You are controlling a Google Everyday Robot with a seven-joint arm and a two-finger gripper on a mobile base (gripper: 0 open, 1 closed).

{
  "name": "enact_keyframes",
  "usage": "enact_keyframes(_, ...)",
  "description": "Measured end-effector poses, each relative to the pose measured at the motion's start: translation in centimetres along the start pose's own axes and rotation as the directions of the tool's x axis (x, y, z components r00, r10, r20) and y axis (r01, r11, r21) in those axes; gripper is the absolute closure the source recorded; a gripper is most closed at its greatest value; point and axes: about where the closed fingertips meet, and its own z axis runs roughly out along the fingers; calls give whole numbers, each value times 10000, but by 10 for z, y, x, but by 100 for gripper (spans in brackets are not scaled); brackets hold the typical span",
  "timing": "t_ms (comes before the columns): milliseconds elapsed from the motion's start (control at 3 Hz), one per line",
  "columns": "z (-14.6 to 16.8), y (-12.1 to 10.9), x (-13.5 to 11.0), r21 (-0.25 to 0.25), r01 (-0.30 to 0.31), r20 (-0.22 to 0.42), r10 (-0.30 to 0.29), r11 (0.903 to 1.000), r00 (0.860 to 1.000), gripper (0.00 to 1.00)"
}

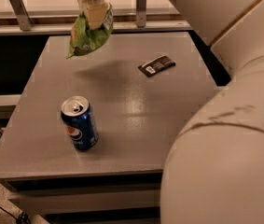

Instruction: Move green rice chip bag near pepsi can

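Observation:
The green rice chip bag (86,35) hangs in the air above the far left part of the grey table (131,125), held at its top by my gripper (95,16), whose fingers are shut on it. The pepsi can (79,123) stands upright near the table's front left, well in front of and below the bag. The bag casts a shadow on the tabletop behind the can.
A small flat black packet (156,65) lies on the table's far right part. My white arm (225,139) fills the right and lower right of the view, hiding that side of the table. A rail with metal posts (18,1) runs behind the table.

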Motion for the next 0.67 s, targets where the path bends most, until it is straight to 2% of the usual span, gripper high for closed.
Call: enact_keyframes(667, -11, 28, -24, 22, -599, -369, 599, 9982, 9975, 100)
